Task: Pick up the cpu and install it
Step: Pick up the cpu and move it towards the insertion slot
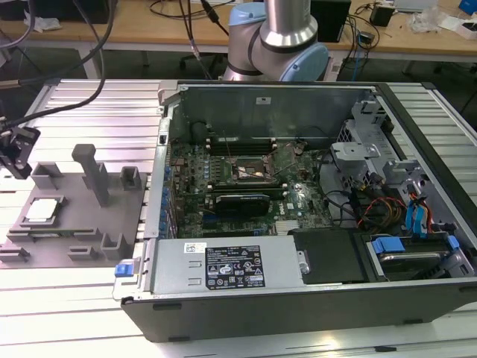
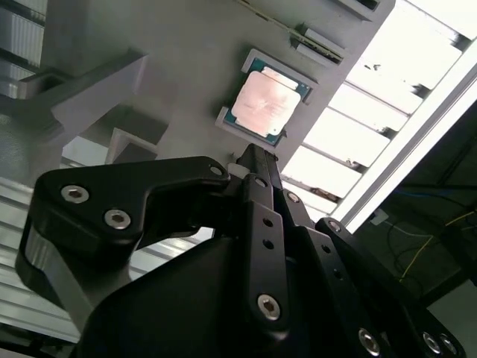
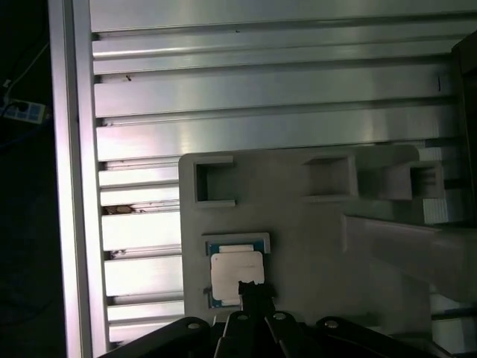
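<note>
gripper [image 2: 251,152]: fingers closed together, holding nothing | cpu [image 1: 42,211]: flat in a corner pocket of the grey fixture [image 1: 78,220], apart from gripper, at its 5 o'clock in exterior view

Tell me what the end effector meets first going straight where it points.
Probably the small square silver-topped cpu in the grey plastic fixture, just ahead of the end effector in the first wrist view; depth is unclear.
</note>
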Controlling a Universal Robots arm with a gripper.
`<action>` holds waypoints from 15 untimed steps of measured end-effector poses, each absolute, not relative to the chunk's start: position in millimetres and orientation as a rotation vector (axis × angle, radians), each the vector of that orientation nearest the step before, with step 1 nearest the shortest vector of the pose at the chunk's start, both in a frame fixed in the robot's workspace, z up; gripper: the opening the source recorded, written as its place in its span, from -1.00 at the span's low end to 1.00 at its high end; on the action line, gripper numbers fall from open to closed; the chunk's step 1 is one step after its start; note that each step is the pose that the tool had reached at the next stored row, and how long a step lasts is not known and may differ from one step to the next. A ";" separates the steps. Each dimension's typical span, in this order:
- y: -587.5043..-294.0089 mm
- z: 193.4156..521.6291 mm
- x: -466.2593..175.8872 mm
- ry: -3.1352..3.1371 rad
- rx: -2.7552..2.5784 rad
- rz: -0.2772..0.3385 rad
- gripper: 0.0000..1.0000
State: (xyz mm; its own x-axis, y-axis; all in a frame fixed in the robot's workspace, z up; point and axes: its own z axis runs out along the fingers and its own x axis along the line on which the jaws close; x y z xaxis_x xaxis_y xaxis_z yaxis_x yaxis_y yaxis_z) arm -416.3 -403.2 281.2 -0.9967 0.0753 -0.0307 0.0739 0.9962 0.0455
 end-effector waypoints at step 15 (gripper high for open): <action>-403.9 263.4 -423.9 3.106 0.116 0.069 -0.79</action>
State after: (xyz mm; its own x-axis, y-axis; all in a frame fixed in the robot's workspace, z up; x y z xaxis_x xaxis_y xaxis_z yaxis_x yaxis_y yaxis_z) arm -423.9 -403.9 263.4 -0.9967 0.0755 -0.0307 0.0740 0.9962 0.0456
